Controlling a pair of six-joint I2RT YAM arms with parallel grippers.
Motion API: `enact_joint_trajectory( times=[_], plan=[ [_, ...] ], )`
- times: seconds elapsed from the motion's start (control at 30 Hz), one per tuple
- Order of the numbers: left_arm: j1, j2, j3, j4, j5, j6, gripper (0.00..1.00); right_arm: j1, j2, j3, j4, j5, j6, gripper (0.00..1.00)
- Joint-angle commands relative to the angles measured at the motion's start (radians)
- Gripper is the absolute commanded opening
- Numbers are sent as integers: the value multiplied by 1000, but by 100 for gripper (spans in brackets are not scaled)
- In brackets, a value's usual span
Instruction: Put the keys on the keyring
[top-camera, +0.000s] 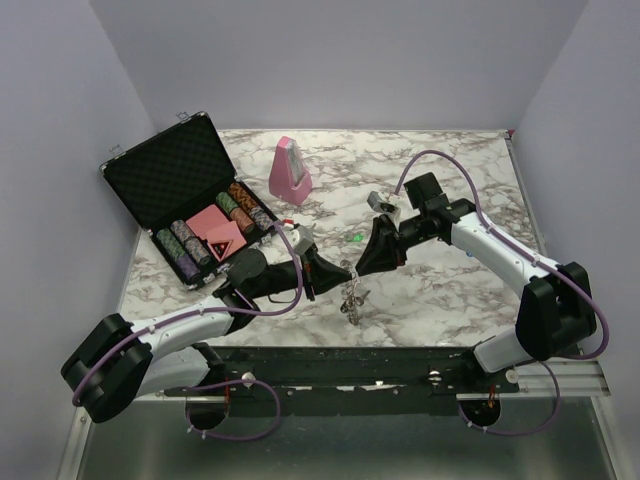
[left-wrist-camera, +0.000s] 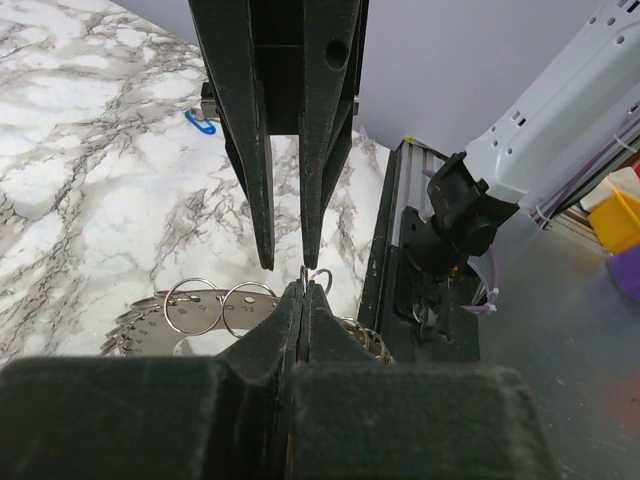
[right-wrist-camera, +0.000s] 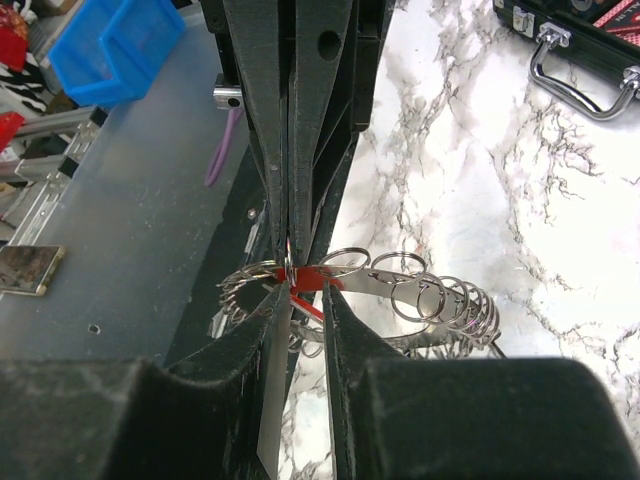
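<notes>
The keyring (top-camera: 352, 298) hangs above the table's front middle, between both grippers. It is a silvery band strung with small split rings (right-wrist-camera: 440, 295). My left gripper (left-wrist-camera: 303, 288) is shut, pinching one small split ring (left-wrist-camera: 318, 274) at the keyring's rim (left-wrist-camera: 195, 310). My right gripper (right-wrist-camera: 310, 292) faces it tip to tip and is part open, holding nothing. No key lies between its fingers. In the top view the left gripper (top-camera: 338, 272) and right gripper (top-camera: 362, 268) almost touch. The keys are hard to make out.
An open black poker-chip case (top-camera: 190, 205) lies at the back left, its handle (right-wrist-camera: 580, 80) toward the middle. A pink metronome (top-camera: 290, 165) stands behind the grippers. A small blue object (left-wrist-camera: 198, 122) lies on the marble. The black front rail (left-wrist-camera: 400, 230) runs just below the keyring.
</notes>
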Motion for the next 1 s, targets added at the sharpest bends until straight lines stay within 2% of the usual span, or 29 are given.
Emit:
enact_joint_trajectory(
  times=[0.0,0.5,0.97],
  plan=[
    [4,-2,37,33,-7,11,0,1,-21,-10,6,-42,6,27],
    [4,-7,35,27,-48,10,0,22,-13,-8,-23,-42,-29,30],
    [3,3,35,55,-44,-7,0,38,-5,-8,-21,-33,-26,18]
  ],
)
